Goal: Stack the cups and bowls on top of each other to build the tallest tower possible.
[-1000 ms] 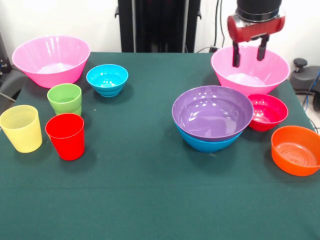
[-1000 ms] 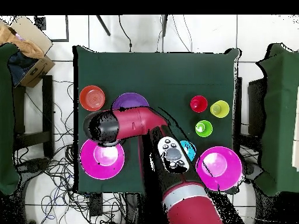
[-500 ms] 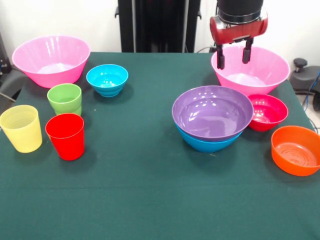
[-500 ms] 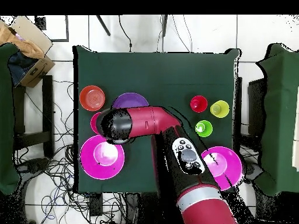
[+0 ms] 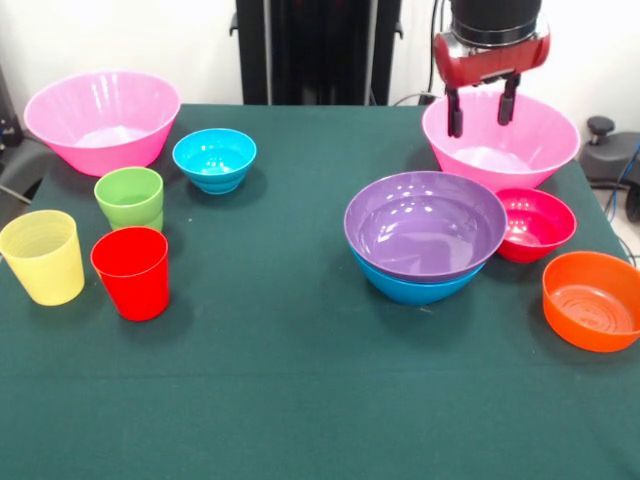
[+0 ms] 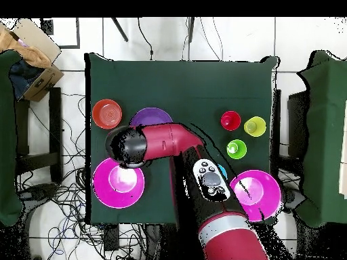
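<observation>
My gripper (image 5: 482,112) is open and empty, hanging over the near left rim of the right pink bowl (image 5: 520,150). In front of that bowl the purple bowl (image 5: 425,222) sits nested in the blue bowl (image 5: 415,287). The crimson bowl (image 5: 537,222) and the orange bowl (image 5: 592,300) stand to their right. At the left are the second pink bowl (image 5: 100,118), the cyan bowl (image 5: 215,158), and the green cup (image 5: 130,198), yellow cup (image 5: 42,256) and red cup (image 5: 131,272). In the overhead view the arm (image 6: 156,142) hides the crimson bowl and most of the cyan bowl.
The green table (image 5: 300,400) has bare cloth in its middle and along the near edge. The robot's black pedestal (image 5: 318,50) stands behind the far edge. In the overhead view a cardboard box (image 6: 30,51) and cables lie on the floor beside the table.
The gripper swung left over the pink bowl's rim, then came partway back right. It stayed open and empty. No cup or bowl has moved.
</observation>
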### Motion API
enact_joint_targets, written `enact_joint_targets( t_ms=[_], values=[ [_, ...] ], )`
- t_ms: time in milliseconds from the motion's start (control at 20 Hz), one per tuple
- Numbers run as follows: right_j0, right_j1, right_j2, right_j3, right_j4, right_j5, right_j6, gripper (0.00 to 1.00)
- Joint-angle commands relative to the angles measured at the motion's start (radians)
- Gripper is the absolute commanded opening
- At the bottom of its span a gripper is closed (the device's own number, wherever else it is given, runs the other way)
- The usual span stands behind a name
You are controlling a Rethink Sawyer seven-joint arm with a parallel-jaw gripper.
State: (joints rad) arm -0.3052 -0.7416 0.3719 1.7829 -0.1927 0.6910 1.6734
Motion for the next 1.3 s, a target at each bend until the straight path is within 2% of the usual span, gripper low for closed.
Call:
enact_joint_targets(
  t_ms=[50,150,200,350,400,500,800,950,1100,1300],
  values=[
    [0.029,-0.012,0.055,0.065,-0.025,-0.087,0.049,1.0],
    [0.013,-0.047,0.079,0.117,-0.027,-0.172,0.052,1.0],
    [0.014,-0.049,0.083,0.127,-0.032,-0.252,0.082,1.0],
    [0.048,0.008,0.063,0.09,-0.056,-0.495,0.17,1.0],
    [0.047,0.029,0.071,0.084,-0.063,-0.565,0.17,1.0],
    [0.056,0.056,0.078,0.067,-0.076,-0.63,0.151,1.0],
    [0.066,0.068,0.098,0.026,-0.037,-0.64,0.109,1.0],
    [0.064,0.075,0.107,0.027,-0.054,-0.701,0.096,1.0],
    [0.053,0.079,0.124,0.037,-0.069,-0.709,0.081,1.0],
    [0.071,0.099,0.095,0.016,-0.092,-0.723,0.062,1.0]
  ],
)
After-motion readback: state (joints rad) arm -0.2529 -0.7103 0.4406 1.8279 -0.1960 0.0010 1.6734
